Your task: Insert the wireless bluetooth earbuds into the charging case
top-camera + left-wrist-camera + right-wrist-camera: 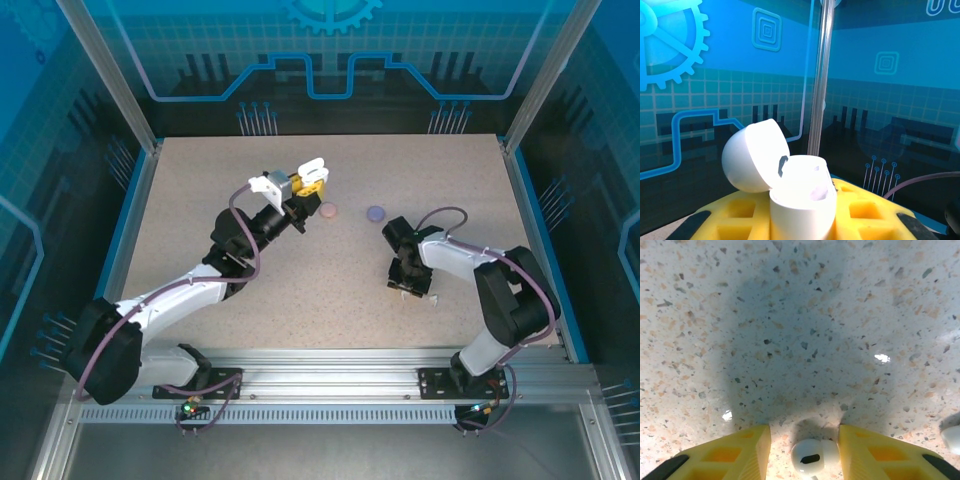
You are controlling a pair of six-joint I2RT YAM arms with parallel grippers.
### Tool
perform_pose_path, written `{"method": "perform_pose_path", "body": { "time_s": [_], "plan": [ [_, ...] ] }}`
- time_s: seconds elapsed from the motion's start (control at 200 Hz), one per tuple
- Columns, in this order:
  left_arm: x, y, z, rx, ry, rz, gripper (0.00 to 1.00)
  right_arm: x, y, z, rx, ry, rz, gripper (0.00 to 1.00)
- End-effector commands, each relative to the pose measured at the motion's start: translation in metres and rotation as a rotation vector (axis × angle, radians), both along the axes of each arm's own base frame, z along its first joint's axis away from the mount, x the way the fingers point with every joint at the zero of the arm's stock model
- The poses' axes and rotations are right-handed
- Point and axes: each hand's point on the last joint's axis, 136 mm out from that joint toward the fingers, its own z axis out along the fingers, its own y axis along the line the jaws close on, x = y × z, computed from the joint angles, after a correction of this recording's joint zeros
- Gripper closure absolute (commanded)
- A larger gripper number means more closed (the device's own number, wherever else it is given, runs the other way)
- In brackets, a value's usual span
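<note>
speckled beige tabletop (330, 290) inside blue circuit-print walls (330, 60)
left gripper (312, 176) clamps the open white case (800, 200); right gripper (805, 437) jaws apart astride a white earbud (812, 457)

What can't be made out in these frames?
Left wrist: inside of the open white case, washed out by glare; any earbud in it unclear.
Right wrist: white earbud, stem cut off by the bottom edge; white object cut by the right edge.
Top view: pink item and purple item, too small to identify.
</note>
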Motion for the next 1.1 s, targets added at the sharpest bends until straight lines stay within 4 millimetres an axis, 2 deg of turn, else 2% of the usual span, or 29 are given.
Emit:
{"method": "perform_pose_path", "body": {
  "time_s": [0.0, 0.345, 0.645, 0.825, 0.96, 1.0, 1.045, 1.095],
  "plan": [
    [-0.011, 0.001, 0.026, -0.026, -0.071, -0.012, 1.00, -0.016, -0.004, -0.005, 0.006, 0.045, -0.016, 0.58],
    [-0.011, -0.002, 0.026, -0.025, -0.069, -0.018, 1.00, -0.018, -0.003, -0.010, 0.012, 0.056, -0.021, 0.61],
    [-0.011, -0.003, 0.032, -0.030, -0.078, -0.020, 1.00, -0.018, -0.003, -0.005, 0.026, 0.026, -0.024, 0.76],
    [-0.011, -0.004, 0.032, -0.026, -0.073, -0.022, 1.00, -0.016, -0.003, 0.002, 0.039, -0.010, -0.022, 0.79],
    [-0.011, -0.005, 0.031, -0.024, -0.068, -0.024, 1.00, -0.013, -0.002, 0.006, 0.048, -0.034, -0.019, 0.76],
    [-0.012, -0.005, 0.030, -0.024, -0.067, -0.025, 1.00, -0.014, -0.002, 0.006, 0.048, -0.030, -0.013, 0.72],
    [-0.012, -0.006, 0.030, -0.023, -0.065, -0.026, 1.00, -0.014, -0.002, 0.006, 0.046, -0.026, -0.011, 0.62],
    [-0.012, -0.006, 0.031, -0.024, -0.067, -0.027, 1.00, -0.016, -0.003, 0.005, 0.043, -0.019, -0.011, 0.59]
  ]
}}
